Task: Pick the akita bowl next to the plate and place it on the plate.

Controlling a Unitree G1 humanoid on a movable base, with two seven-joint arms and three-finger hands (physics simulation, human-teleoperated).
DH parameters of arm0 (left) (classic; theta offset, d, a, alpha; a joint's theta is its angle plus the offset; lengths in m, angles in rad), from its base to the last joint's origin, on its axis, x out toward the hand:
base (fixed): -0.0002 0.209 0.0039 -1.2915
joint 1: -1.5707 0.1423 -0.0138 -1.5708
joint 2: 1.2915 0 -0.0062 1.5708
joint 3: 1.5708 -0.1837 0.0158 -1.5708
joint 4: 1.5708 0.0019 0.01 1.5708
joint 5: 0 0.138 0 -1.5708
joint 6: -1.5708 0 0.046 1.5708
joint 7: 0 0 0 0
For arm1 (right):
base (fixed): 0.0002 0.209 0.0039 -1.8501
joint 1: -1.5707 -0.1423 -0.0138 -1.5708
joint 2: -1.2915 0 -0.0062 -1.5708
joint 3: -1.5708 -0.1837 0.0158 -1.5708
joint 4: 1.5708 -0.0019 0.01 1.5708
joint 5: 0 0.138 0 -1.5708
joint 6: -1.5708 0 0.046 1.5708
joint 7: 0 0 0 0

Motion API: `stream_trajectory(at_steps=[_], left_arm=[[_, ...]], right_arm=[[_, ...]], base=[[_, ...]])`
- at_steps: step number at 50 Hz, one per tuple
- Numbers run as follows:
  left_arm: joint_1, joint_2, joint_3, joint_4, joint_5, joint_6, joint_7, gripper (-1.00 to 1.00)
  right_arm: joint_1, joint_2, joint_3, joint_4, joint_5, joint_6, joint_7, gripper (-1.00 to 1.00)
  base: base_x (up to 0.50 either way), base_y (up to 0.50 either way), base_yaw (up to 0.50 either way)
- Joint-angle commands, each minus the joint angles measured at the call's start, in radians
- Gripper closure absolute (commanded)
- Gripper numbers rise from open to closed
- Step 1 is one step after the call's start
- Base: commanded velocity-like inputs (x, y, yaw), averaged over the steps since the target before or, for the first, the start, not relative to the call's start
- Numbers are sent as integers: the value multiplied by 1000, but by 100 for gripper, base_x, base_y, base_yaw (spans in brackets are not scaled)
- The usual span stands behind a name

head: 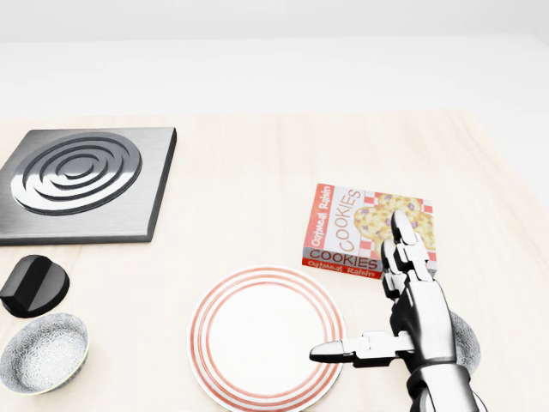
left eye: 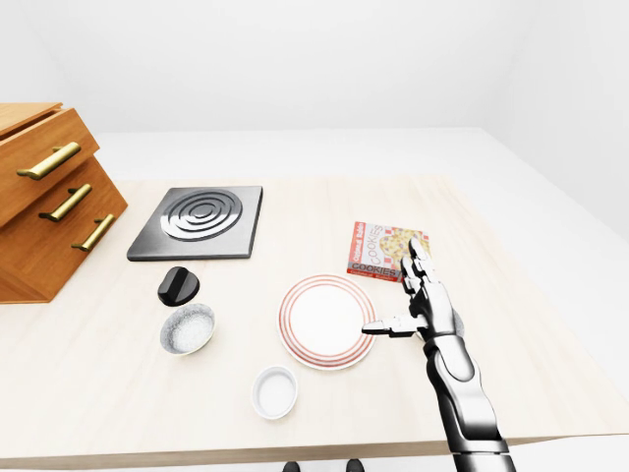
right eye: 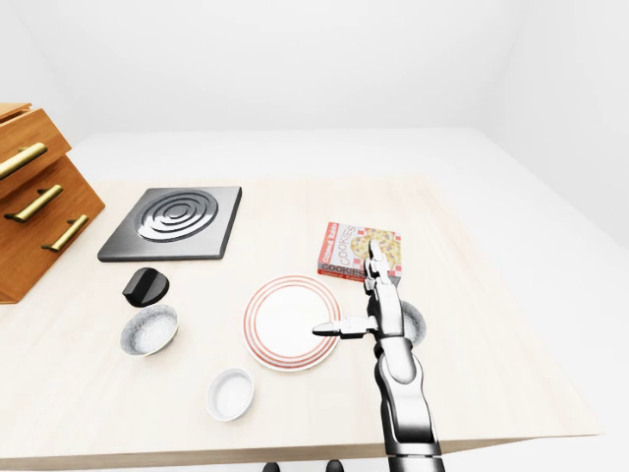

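Grey and mostly hidden, the akita bowl (right eye: 416, 324) sits on the bench (head: 240, 215) just right of the red-ringed plate (head: 199, 335), low and right of centre in the right-eye view. It lies beyond and to the right of the right hand (head: 420, 322), which hovers spread wide and holds nothing, with its fingers pointing up-frame toward the cookie box (head: 343, 225) and its thumb stretched left over the plate's rim. With the bowl off to the right, this hand probably needs to move right, drop, close, then carry left; the left hand is out of sight.

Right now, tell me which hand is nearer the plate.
Right. The right hand hovers at the right edge of the plate, overlapping its rim in the head view; the left hand shows in no view.
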Motion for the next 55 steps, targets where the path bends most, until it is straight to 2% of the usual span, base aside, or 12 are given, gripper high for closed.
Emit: stream_trajectory(at_steps=[1, 10, 16, 19, 22, 26, 33, 38, 52, 53, 54, 55], left_arm=[[2, 3, -19, 18, -23, 0, -3, -100], [-9, -7, -31, 14, -13, 0, -7, -100], [-13, -11, -34, 6, -8, 0, -7, -100], [-13, -12, -32, 4, -6, 0, -8, -100], [-18, -15, -36, 2, -3, 0, -7, -100], [-21, -20, -38, -4, 2, 0, -3, -100], [-24, -23, -37, -10, 6, 0, -1, -100], [-24, -20, -34, -6, 3, 0, -3, -100], [-24, -15, -38, 4, -4, 0, -7, -100], [-25, -15, -38, 6, -4, 0, -9, -100], [-26, -15, -39, 8, -4, 0, -10, -100], [-28, -15, -41, 11, -4, 0, -11, -100]], right_arm=[[4, 2, 3, -10, -2, 6, -1, -100], [4, 0, -1, -8, -1, 0, -2, -100], [21, -6, -6, -89, -16, 36, -12, -100], [24, -21, -19, -184, -46, 76, -15, -100], [21, -41, -47, -276, -77, 78, 0, -100], [14, -113, -113, -499, -206, 78, 69, -100], [-14, -137, -217, -729, -358, 78, 246, -100], [-9, -161, -251, -762, -457, 78, 308, -100], [-11, -219, -507, -784, -562, 78, 504, -100], [0, -228, -521, -774, -571, 34, 498, -100], [-2, -224, -526, -771, -573, 26, 502, -100], [6, -224, -534, -766, -582, -11, 497, -100]], base=[[0, 0, 0], [0, 0, 0], [0, 0, 0], [0, 0, 0], [0, 0, 0], [0, 0, 0], [0, 0, 0], [0, 0, 0], [0, 0, 0], [0, 0, 0], [0, 0, 0], [0, 0, 0]])
